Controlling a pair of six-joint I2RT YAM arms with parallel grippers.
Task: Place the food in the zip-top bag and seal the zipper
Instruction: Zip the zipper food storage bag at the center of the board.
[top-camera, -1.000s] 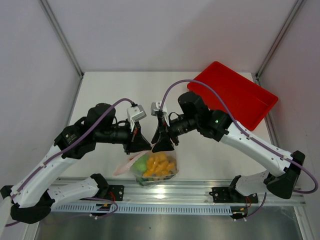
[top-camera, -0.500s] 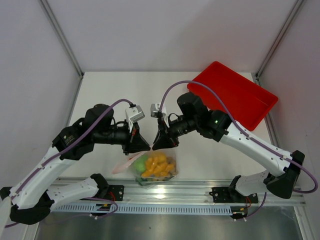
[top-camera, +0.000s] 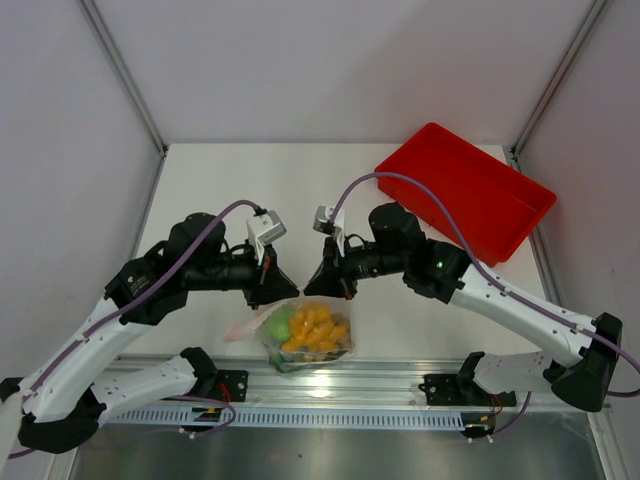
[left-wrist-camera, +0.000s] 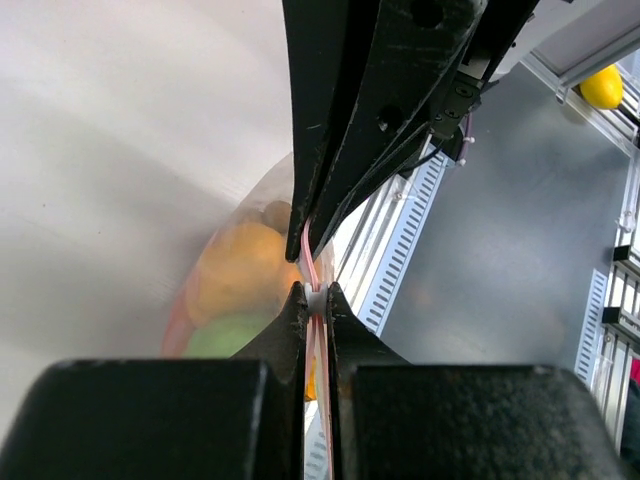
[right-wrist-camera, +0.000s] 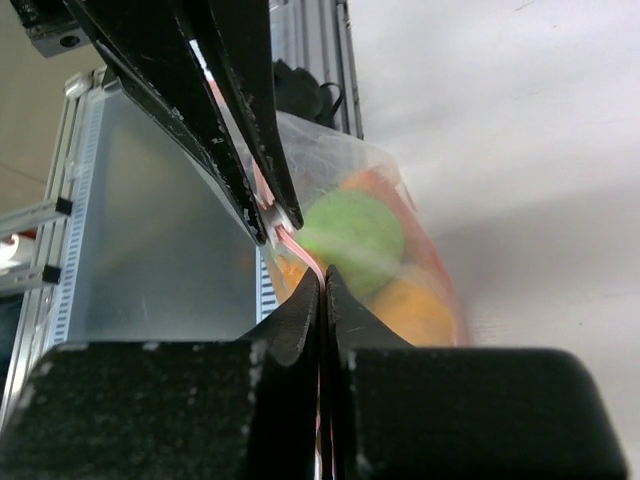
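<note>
Left fingers (top-camera: 284, 291) and right fingers (top-camera: 321, 284) both pinch the zipper (left-wrist-camera: 307, 246) at frame centre. If either grip slips, the strip may stay unsealed, and the bag (top-camera: 338, 350) could spill food (top-camera: 316, 326).

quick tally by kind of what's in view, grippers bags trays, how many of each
grippers: 2, left gripper and right gripper, both shut on the zipper
zip-top bag: 1, holding food too bunched to count
red tray: 1
total: 4
</note>
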